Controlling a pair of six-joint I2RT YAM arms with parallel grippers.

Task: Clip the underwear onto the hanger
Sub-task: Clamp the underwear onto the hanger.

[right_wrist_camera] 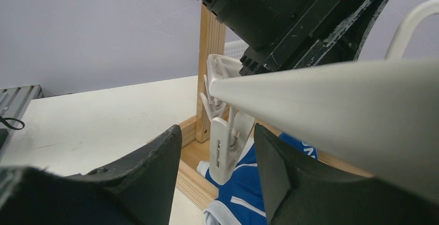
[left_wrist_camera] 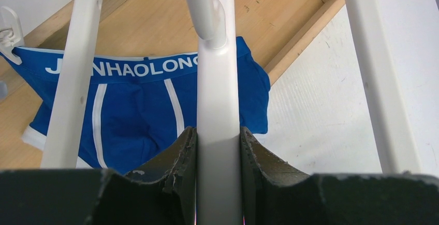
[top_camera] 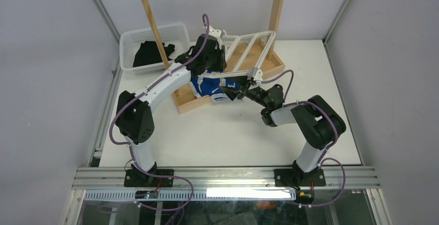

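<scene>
On wooden base [left_wrist_camera: 145, 23], underwear [left_wrist_camera: 134, 116] lies under left pincer [left_wrist_camera: 218, 145] gripping hanger [left_wrist_camera: 216, 90]; right pincer [right_wrist_camera: 216, 134] gapes.

A tall rack of light wooden bars [top_camera: 155, 20] is standing in the upper middle of the top view. Its flat wooden base tray with raised edges [top_camera: 185, 102] is lying on the white table top [top_camera: 233, 137]. A white plastic basket with a lattice wall [top_camera: 128, 54] is sitting at the upper left, near the tray. A crumpled black garment [top_camera: 147, 54] is lying inside this basket. A silver metal rail [top_camera: 222, 176] is running along the lower edge of the table top.
</scene>
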